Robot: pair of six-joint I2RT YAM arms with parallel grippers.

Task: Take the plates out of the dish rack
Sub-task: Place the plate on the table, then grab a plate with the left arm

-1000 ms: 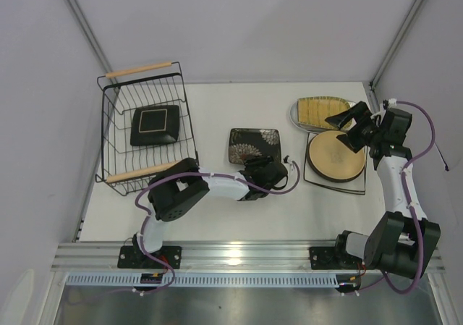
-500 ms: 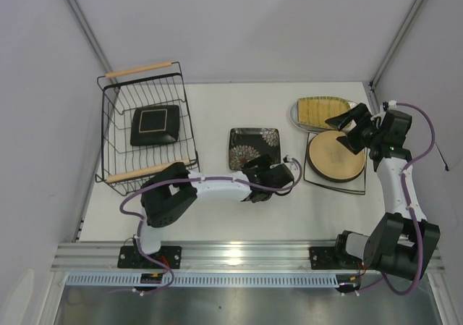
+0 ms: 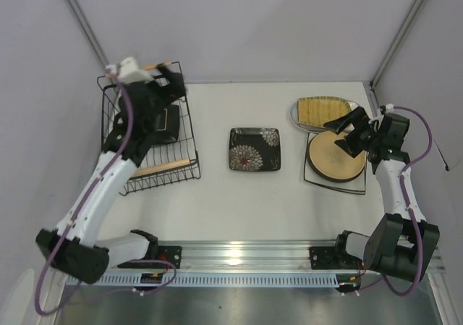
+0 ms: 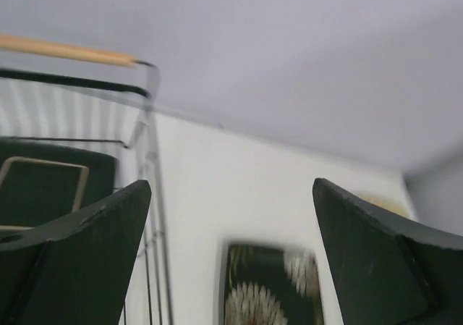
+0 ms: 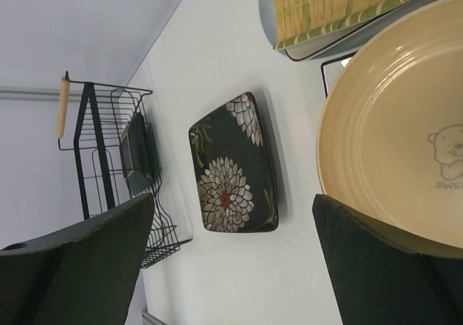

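The black wire dish rack stands at the far left with a dark square plate lying in it. My left gripper hovers open over the rack's far right corner, holding nothing. In the left wrist view the open gripper frames the floral plate on the table, with the rack's plate at the left. A black floral square plate lies alone mid-table. My right gripper hangs open above a tan round plate.
The tan plate sits on a white square plate. Behind them a mustard ribbed plate rests on a grey round plate. The rack's wooden handle and wire side are near my left fingers. Walls close in left and right.
My left gripper opened and left the floral plate on the table. The left arm then swung far left and back, up over the dish rack. The right arm barely moved.
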